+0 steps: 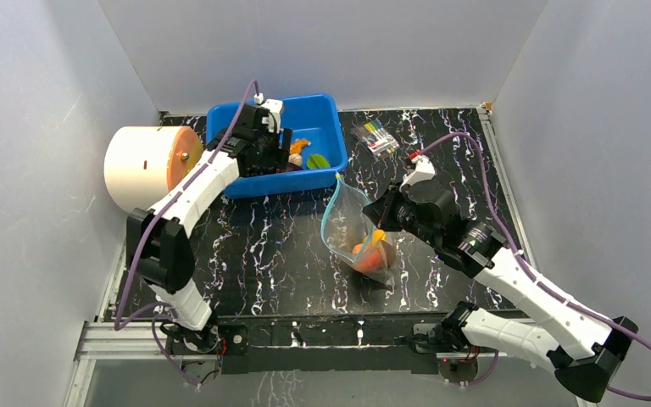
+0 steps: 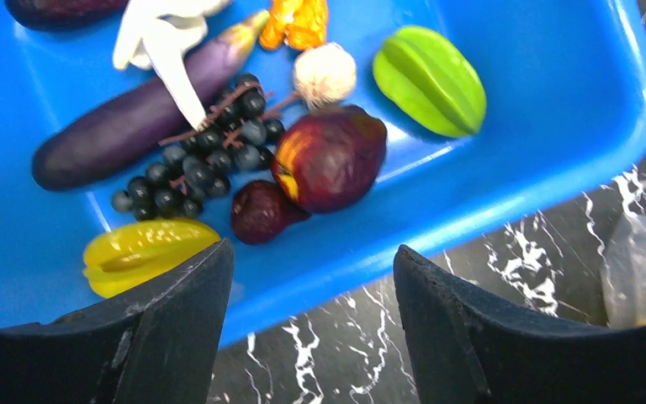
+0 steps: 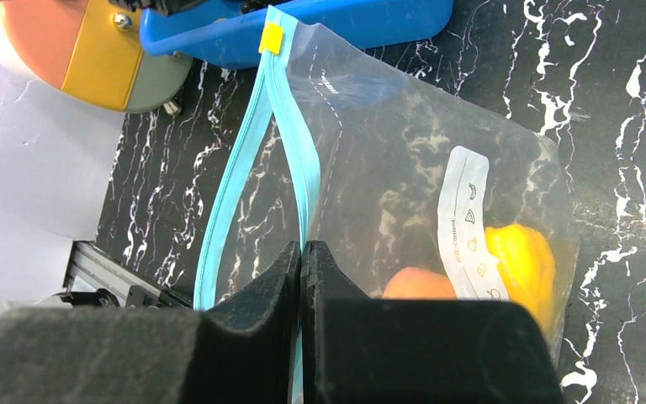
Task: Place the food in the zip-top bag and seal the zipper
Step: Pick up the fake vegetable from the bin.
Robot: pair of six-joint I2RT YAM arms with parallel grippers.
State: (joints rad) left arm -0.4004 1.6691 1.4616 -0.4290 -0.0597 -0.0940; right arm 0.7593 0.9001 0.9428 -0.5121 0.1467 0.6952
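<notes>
The blue bin holds food: a purple eggplant, dark grapes, a red-brown fruit, a green star fruit and a yellow star fruit. My left gripper hangs open over the bin's near wall with nothing between its fingers. The clear zip-top bag lies right of the bin, mouth open, with a yellow pepper and an orange fruit inside. My right gripper is shut on one lip of the teal zipper, holding it apart from the other lip.
A large white roll with an orange end stands left of the bin. A small clear packet of coloured markers lies at the back, right of the bin. Grey walls close in on three sides of the black marbled table.
</notes>
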